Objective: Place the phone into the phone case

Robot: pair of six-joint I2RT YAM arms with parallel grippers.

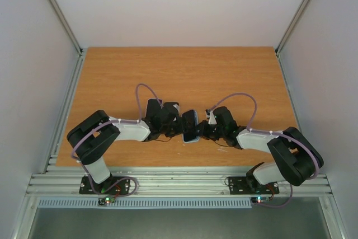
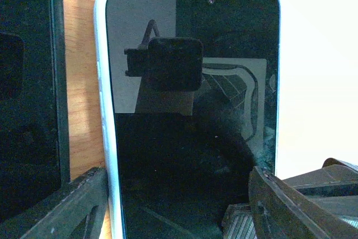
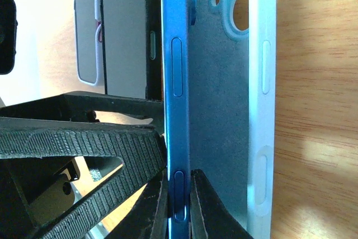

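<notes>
The phone (image 1: 190,121), black screen and blue frame, sits between both grippers at the table's middle. In the right wrist view its blue edge (image 3: 176,82) stands raised off the light blue phone case (image 3: 262,82), whose grey inside (image 3: 221,104) is exposed. My right gripper (image 3: 179,180) is shut on that raised edge, and it also shows in the top view (image 1: 204,130). In the left wrist view the screen (image 2: 190,138) fills the frame, with the case rim (image 2: 103,110) along its left. My left gripper (image 2: 179,174) spans case and phone, its fingers (image 2: 84,205) against the sides, and it appears in the top view (image 1: 174,126).
The wooden table (image 1: 179,71) stretches away behind the arms, with grey walls on three sides. A dark flat object (image 2: 28,99) stands just left of the case in the left wrist view. The metal rail (image 1: 179,186) carrying the arm bases runs along the near edge.
</notes>
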